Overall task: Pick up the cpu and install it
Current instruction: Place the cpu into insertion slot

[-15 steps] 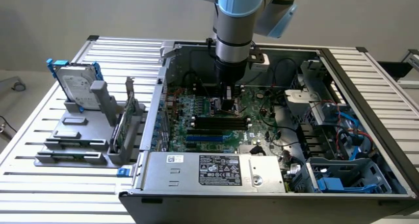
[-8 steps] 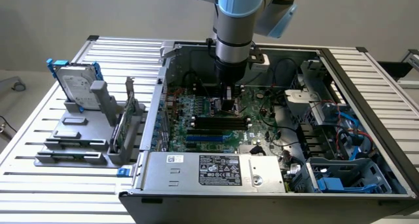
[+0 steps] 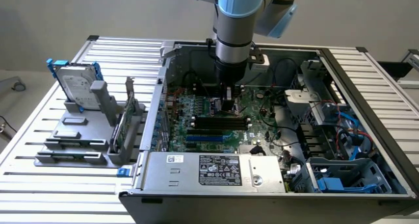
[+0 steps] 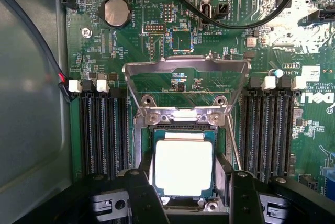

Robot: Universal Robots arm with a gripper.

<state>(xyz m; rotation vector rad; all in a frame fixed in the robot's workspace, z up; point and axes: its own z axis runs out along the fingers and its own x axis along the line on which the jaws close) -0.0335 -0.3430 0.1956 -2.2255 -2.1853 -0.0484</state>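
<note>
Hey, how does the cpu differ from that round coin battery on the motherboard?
The cpu is square; the coin battery is round. The cpu looks clearly larger than the battery. The cpu sits at the socket between the memory slots; the battery lies past the slots' ends. Both lie flat and are silvery.

Slatted metal table (image 3: pixel 65 194): open computer case (image 3: pixel 262 208) at centre, grey holder rack (image 3: pixel 70 156) beside it, exterior view's left.

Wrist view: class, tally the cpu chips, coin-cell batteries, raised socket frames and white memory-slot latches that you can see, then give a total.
cpu: 1
coin-cell battery: 1
raised socket frame: 1
white memory-slot latches: 4
Total: 7
</note>
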